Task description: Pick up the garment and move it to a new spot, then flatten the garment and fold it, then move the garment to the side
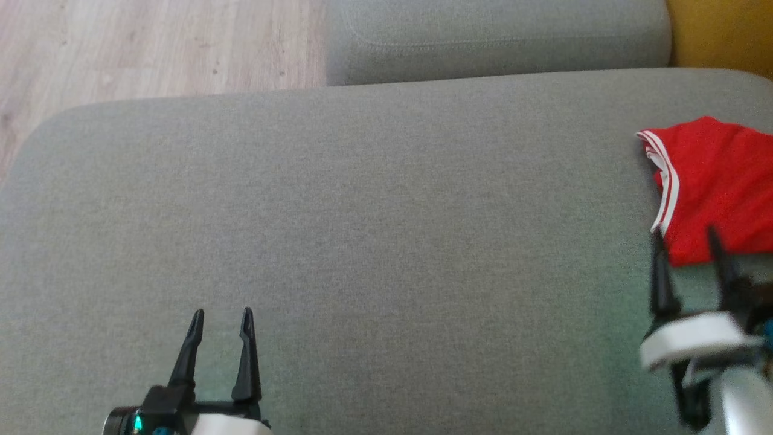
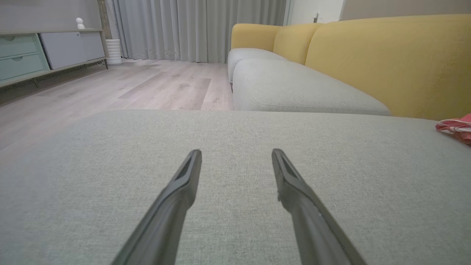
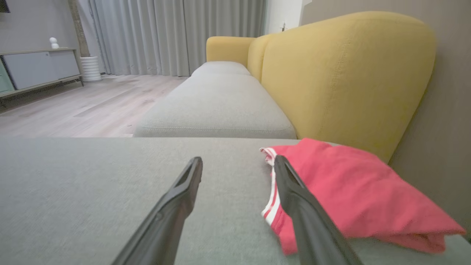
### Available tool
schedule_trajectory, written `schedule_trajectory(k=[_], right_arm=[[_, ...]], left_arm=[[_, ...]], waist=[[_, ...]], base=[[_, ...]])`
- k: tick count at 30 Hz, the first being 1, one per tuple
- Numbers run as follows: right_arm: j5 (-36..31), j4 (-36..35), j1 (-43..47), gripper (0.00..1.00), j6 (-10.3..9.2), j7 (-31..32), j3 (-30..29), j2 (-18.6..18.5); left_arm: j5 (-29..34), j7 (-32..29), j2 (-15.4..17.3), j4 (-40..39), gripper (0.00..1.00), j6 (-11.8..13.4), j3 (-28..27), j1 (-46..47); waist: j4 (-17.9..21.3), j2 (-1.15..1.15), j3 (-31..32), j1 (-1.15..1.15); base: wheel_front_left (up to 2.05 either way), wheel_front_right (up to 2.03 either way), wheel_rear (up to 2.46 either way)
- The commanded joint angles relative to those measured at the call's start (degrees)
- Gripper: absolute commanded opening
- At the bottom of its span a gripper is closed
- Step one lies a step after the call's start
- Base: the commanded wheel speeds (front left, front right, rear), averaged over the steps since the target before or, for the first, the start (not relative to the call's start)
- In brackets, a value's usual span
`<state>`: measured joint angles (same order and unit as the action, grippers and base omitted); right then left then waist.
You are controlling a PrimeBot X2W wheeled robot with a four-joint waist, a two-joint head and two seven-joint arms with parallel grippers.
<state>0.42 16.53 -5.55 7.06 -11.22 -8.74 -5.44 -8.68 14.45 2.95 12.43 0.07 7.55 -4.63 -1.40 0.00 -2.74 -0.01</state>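
One garment [image 1: 718, 187] here, red with white stripe trim, lying folded up at the right end of the big grey seat cushion [image 1: 386, 241], just beside the yellow backrest [image 3: 342, 81]. Two grippers are showing. The left gripper [image 1: 221, 317] is pointing out over bare cushion well apart from the garment, its two fingers spread and gripping nothing. The right gripper [image 1: 685, 238] is sitting at the garment's near edge, fingers also standing apart with nothing between them. A second grey cushion [image 1: 495, 42] is lying beyond. Room-wise, a pale wood floor [image 1: 151, 48] is running back to grey curtains [image 2: 198, 29], with one low sideboard [image 2: 44, 49] standing off to the side.
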Motion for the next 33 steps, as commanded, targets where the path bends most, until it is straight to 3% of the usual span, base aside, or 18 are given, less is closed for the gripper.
schedule_trajectory(k=[1,9,18,19,33], right_arm=[[-0.23,-2.40,-0.63,1.00,0.43,-0.95,1.78,-0.16],[2.84,-1.44,7.64,1.00,0.43,-3.36,4.85,2.33],[5.32,-1.42,7.27,1.00,0.43,-3.75,8.97,2.55],[5.24,0.44,9.61,0.00,0.00,-2.99,7.55,2.98],[13.67,1.68,8.85,0.00,0.03,-0.81,7.08,2.97]], left_arm=[[0.54,0.55,-0.07,-1.97,1.00,0.50,-2.15,1.02],[0.48,0.55,-0.07,-0.15,1.00,1.10,-4.00,-0.64],[-0.60,0.55,-0.07,2.61,1.00,2.02,-5.31,-0.45],[-0.61,-0.03,-0.02,4.19,0.00,1.85,-3.27,-1.90],[-8.67,-2.42,-0.04,5.82,0.00,0.95,-4.38,-0.67]], waist=[[-0.17,0.00,0.47,0.01],[-0.22,0.00,2.53,0.01],[-0.18,0.00,3.16,0.01],[-0.20,0.00,3.16,0.01],[-0.03,0.00,3.12,0.01]], base=[[0.00,0.00,0.00],[0.00,0.00,0.00],[0.00,0.00,0.00],[0.00,0.00,0.00],[0.00,0.00,0.00]])
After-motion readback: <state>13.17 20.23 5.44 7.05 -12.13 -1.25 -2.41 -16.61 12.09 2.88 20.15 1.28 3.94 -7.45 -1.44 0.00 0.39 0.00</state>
